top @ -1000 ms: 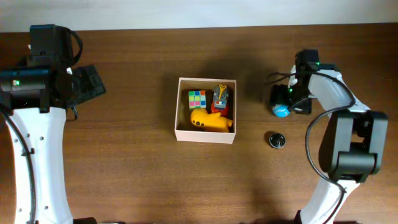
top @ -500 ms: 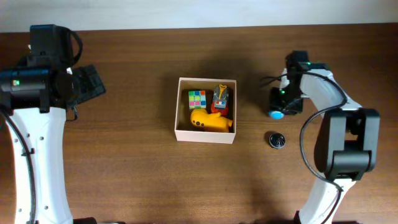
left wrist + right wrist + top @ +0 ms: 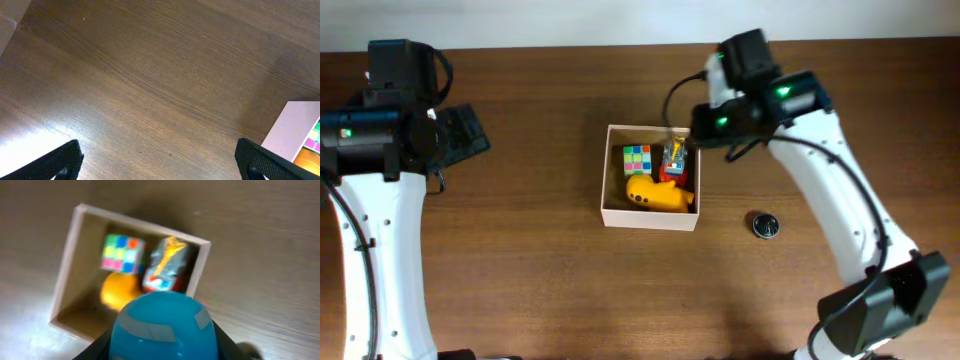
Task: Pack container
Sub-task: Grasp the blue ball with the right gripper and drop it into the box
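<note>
The container [image 3: 650, 221], a square white-walled box, sits mid-table and also shows in the right wrist view [image 3: 64, 280]. Inside lie a multicoloured cube [image 3: 637, 159], a yellow toy [image 3: 655, 195] and a red and grey toy [image 3: 675, 160]. My right gripper [image 3: 707, 124] hovers over the container's far right corner, shut on a blue ball with pale tape patches [image 3: 164, 325]. In the overhead view the arm hides the ball. My left gripper [image 3: 160, 160] stands open over bare wood at the far left, nothing between its fingers [image 3: 65, 160].
A small round black object [image 3: 764, 224] lies on the table to the right of the container. The container's white corner [image 3: 295, 125] shows at the right edge of the left wrist view. The table's far edge runs along the top.
My right gripper shut on the blue ball at the table's right side, lifted it and carried it left to the container's far right corner. The left arm has not moved.
</note>
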Controlling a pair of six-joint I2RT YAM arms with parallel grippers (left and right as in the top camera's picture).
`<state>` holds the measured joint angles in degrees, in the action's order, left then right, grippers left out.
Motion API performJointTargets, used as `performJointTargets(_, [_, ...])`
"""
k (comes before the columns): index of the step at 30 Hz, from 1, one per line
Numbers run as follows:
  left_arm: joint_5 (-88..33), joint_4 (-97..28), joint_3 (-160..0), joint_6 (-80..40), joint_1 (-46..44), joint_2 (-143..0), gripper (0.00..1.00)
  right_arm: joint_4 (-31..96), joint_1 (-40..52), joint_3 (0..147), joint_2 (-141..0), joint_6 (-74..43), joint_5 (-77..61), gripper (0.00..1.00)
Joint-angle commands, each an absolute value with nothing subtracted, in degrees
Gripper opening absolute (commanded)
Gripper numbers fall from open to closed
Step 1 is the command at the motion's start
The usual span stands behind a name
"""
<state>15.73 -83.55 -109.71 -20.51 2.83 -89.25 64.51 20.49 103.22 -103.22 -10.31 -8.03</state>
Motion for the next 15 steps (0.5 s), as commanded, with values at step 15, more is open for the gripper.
performJointTargets(15, [16.3,-83.6,-109.8,-19.6,3.2,-89.1,0.99,61.7,37.1,101.0,-114.1,-12.4,-7.0,0.60])
